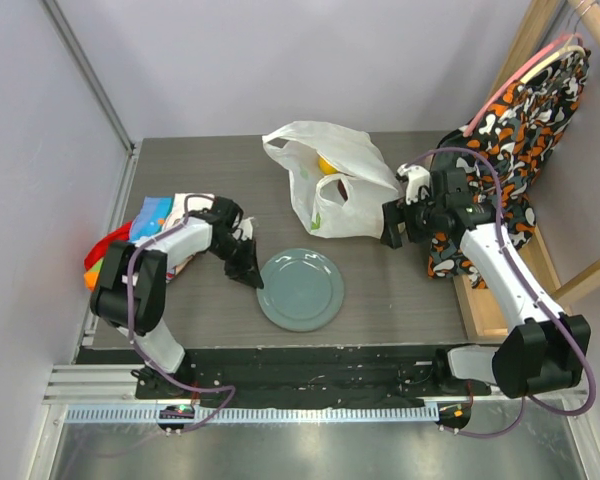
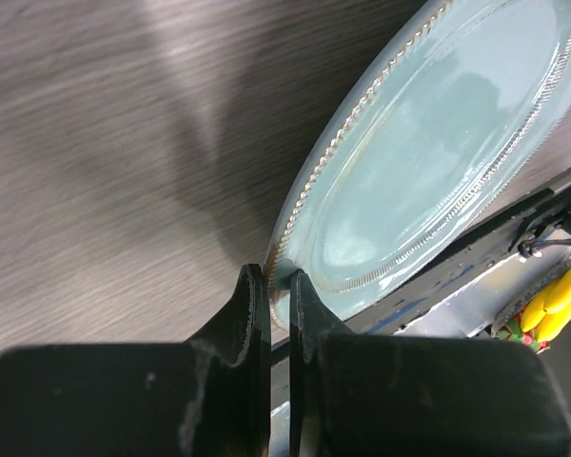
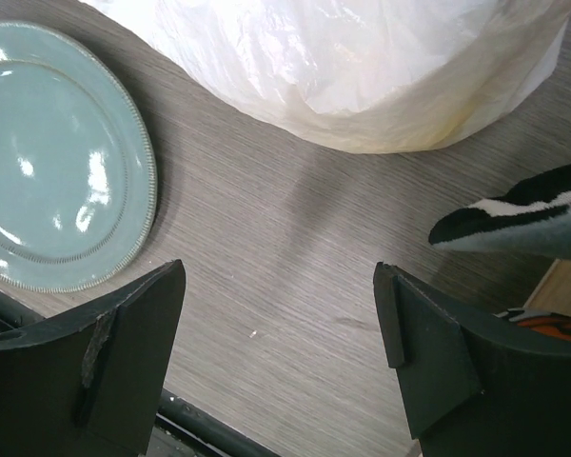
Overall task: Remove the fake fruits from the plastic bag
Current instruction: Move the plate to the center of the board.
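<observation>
The plastic bag (image 1: 332, 178) lies crumpled at the back middle of the table, handle loops toward the front. One yellow fake fruit (image 1: 327, 164) shows through its opening; the other fruits are hidden. The bag's lower edge fills the top of the right wrist view (image 3: 362, 67). My right gripper (image 1: 392, 232) is open and empty just right of the bag, raised over bare table (image 3: 279, 271). My left gripper (image 1: 248, 272) is shut on the left rim of a blue-green plate (image 1: 302, 290); the wrist view shows the beaded rim pinched between the fingertips (image 2: 278, 278).
The plate (image 2: 438, 143) lies in front of the bag and also shows in the right wrist view (image 3: 48, 152). A colourful cloth (image 1: 140, 228) lies at the left edge. A black, orange and white patterned cloth (image 1: 525, 120) hangs on a wooden rack at the right, close to my right arm.
</observation>
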Action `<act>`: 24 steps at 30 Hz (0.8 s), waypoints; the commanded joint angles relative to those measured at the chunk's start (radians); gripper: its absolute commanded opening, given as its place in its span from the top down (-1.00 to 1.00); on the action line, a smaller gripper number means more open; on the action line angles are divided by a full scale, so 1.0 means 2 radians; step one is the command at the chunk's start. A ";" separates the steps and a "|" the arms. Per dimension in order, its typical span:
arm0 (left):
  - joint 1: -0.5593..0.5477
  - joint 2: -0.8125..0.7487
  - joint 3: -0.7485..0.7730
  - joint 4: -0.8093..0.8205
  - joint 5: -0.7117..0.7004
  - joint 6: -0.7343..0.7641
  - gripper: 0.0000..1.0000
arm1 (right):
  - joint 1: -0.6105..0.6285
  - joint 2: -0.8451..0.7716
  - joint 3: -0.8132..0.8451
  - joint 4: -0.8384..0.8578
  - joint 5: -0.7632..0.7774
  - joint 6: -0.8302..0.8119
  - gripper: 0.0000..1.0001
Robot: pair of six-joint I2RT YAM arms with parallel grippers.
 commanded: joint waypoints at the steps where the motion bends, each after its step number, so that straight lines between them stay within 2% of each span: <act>1: 0.039 -0.027 -0.016 -0.003 -0.079 0.031 1.00 | 0.009 0.016 0.005 0.024 -0.012 -0.006 -0.76; 5: 0.075 -0.013 0.013 -0.046 -0.090 0.060 1.00 | 0.030 0.036 0.023 0.030 -0.009 -0.010 -0.75; 7: 0.085 -0.004 0.019 -0.061 -0.084 0.074 0.64 | 0.042 0.043 0.031 0.032 -0.007 -0.014 -0.75; 8: 0.088 -0.005 0.019 -0.065 -0.083 0.074 0.35 | 0.055 0.051 0.038 0.033 -0.002 -0.015 -0.75; 10: 0.089 -0.020 0.018 -0.062 -0.081 0.068 0.12 | 0.067 0.057 0.045 0.034 0.004 -0.014 -0.75; 11: 0.089 -0.027 0.020 -0.063 -0.083 0.068 -0.06 | 0.071 0.064 0.054 0.034 0.006 -0.010 -0.75; 15: 0.089 -0.061 0.051 -0.107 -0.102 0.071 -0.34 | 0.094 0.074 0.068 0.037 0.022 0.023 -0.74; 18: 0.089 -0.080 0.103 -0.139 -0.102 0.086 -0.47 | 0.123 0.079 0.064 0.041 0.042 0.031 -0.73; 19: 0.089 -0.084 0.143 -0.152 -0.102 0.094 -0.52 | 0.131 0.080 0.062 0.044 0.049 0.034 -0.72; 20: 0.089 -0.088 0.165 -0.154 -0.104 0.114 -0.62 | 0.136 0.081 0.065 0.047 0.057 0.036 -0.73; 22: 0.089 -0.082 0.223 -0.148 -0.107 0.150 -0.64 | 0.141 0.095 0.082 0.050 0.077 0.047 -0.73; 23: 0.089 -0.076 0.290 -0.143 -0.106 0.204 -0.68 | 0.141 0.100 0.089 0.051 0.084 0.061 -0.72; 24: 0.089 -0.051 0.324 -0.137 -0.099 0.228 -0.68 | 0.141 0.111 0.094 0.056 0.094 0.068 -0.73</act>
